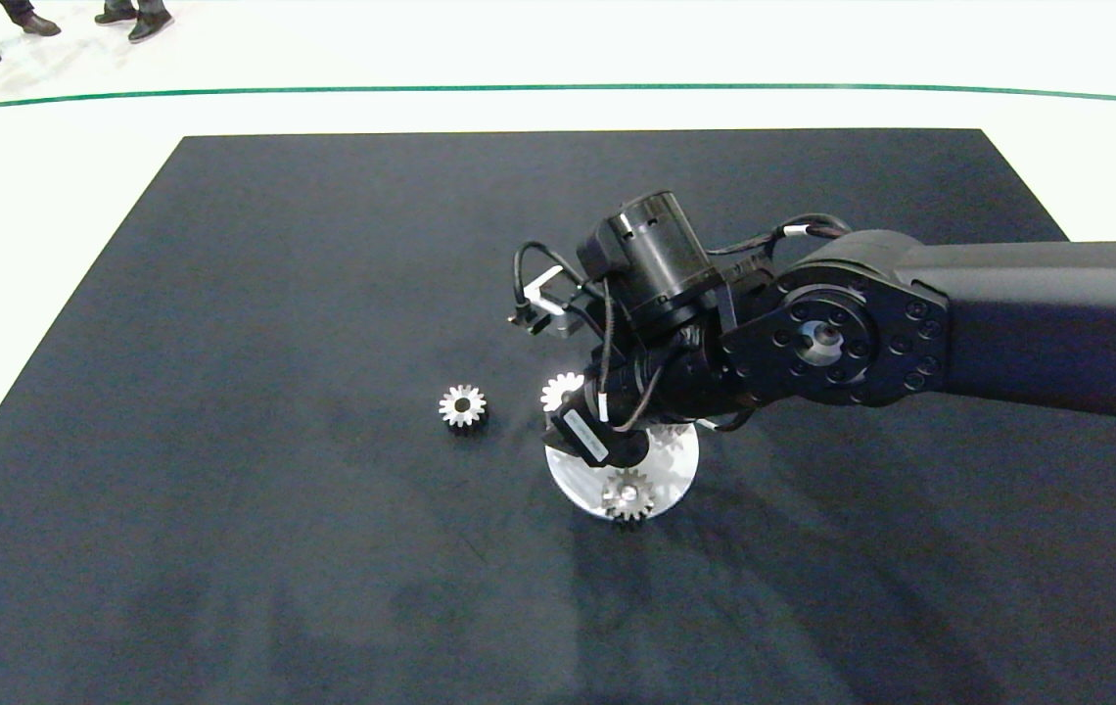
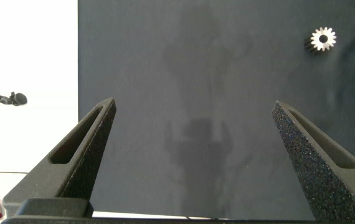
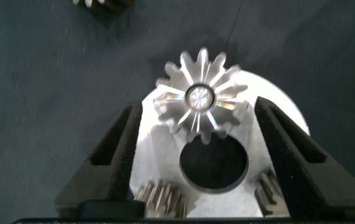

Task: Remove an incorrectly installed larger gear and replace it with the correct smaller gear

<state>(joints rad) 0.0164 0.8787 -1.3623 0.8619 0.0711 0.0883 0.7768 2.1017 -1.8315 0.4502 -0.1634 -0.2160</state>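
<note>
On dark mat [image 1: 225, 392], right hand [image 3: 196, 134] straddles larger gear [image 3: 199, 96].

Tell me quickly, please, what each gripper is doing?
Left gripper: open, empty, above bare mat.
Right gripper: open, straddling the larger gear.

No text, brand, number or sign can be read anywhere in these views. A small white label [image 1: 584, 435] sits on the right arm [image 1: 1008, 323] near its wrist, above the round plate [image 1: 675, 470], but whatever is printed on it is too small to make out. A white band on the cable [image 1: 795, 229] by the arm's joint is likewise blank or illegible.
</note>
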